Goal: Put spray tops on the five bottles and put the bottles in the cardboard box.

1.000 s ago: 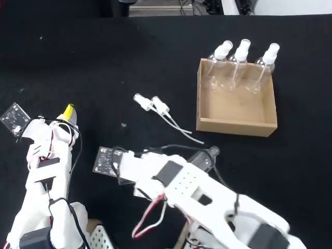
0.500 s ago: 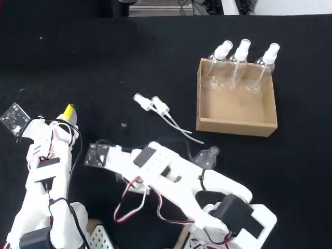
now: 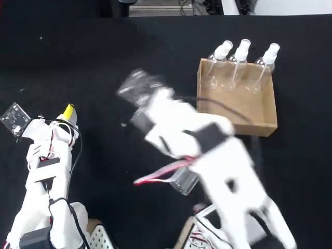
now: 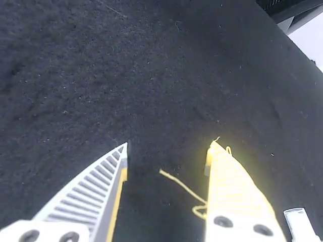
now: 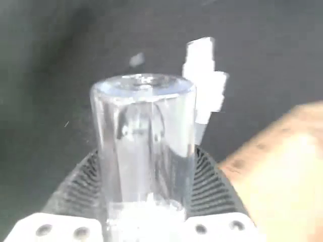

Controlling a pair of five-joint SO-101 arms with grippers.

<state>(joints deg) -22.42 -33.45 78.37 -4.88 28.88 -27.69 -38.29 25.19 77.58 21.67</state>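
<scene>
"What does the right gripper (image 5: 146,159) have?"

"Its fingers are clamped on a clear bottle (image 5: 144,111). A spray top (image 5: 204,75) sits just beyond the bottle, with the cardboard box (image 5: 282,166) near."

"And the left gripper (image 4: 168,148)?"

"Its fingers are apart over the black table (image 4: 101,60). Three capped bottles (image 3: 236,65) stand in the box."
</scene>
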